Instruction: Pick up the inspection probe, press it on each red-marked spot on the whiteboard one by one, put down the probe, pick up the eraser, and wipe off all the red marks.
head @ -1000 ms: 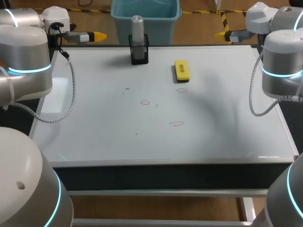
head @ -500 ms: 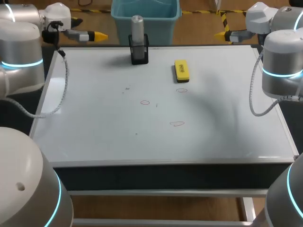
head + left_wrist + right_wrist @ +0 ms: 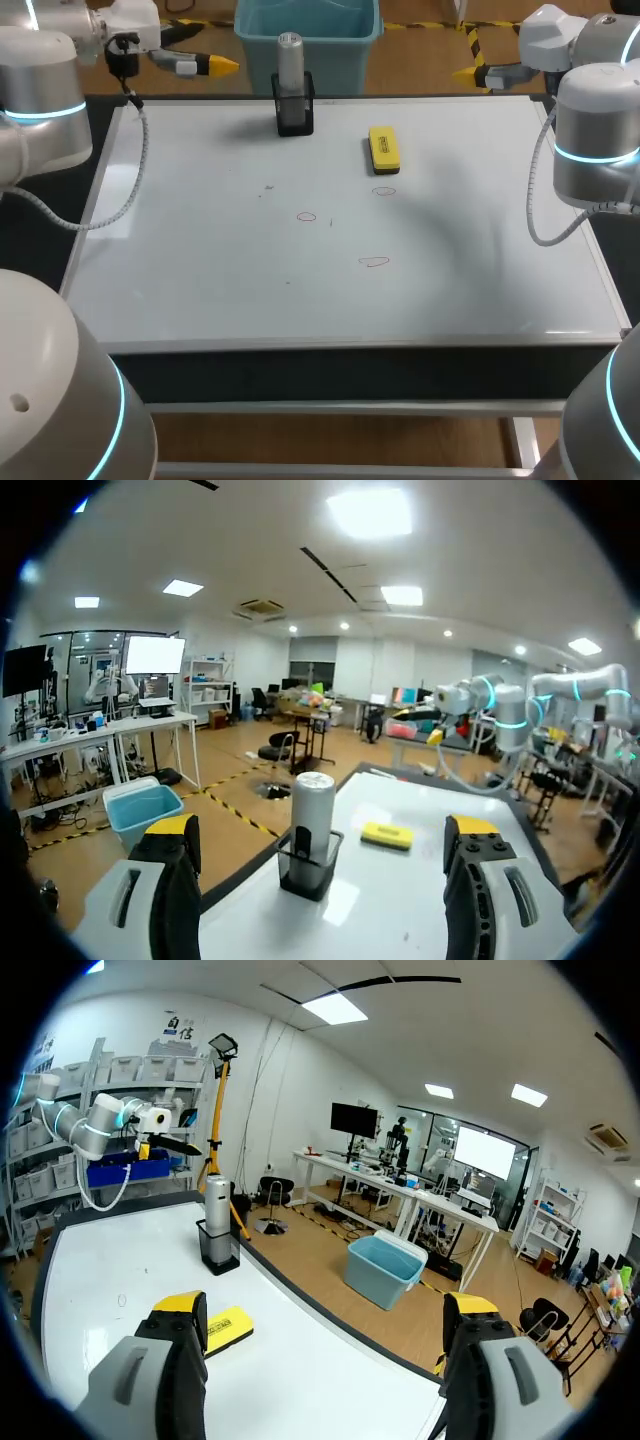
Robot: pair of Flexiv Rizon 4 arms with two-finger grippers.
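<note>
1. The inspection probe (image 3: 289,60) is a silver cylinder standing upright in a black holder (image 3: 295,112) at the far edge of the whiteboard (image 3: 300,310). Its long axis is straight up and down.
2. The left gripper (image 3: 218,66) hangs just off the board's far left corner. It lies roughly level, with its yellow tips aimed across at the probe. Its fingers are spread wide with nothing in them, and in the left wrist view the probe sits dead ahead, centred in the gap.
3. The right gripper (image 3: 465,72) is off the far right side, also wide and empty. It's clearly further from the probe, so the pick looks like the left arm's job.
4. My guess for the grab is a straight run forward until the fingers straddle the bare top part above the holder, then a squeeze and a lift straight up.
5. The yellow eraser (image 3: 384,148) lies flat just to the right of the holder, untouched.
6. Three faint red marks (image 3: 306,216) sit mid-board, so nothing has been pressed or wiped yet, by the look of it.
</note>
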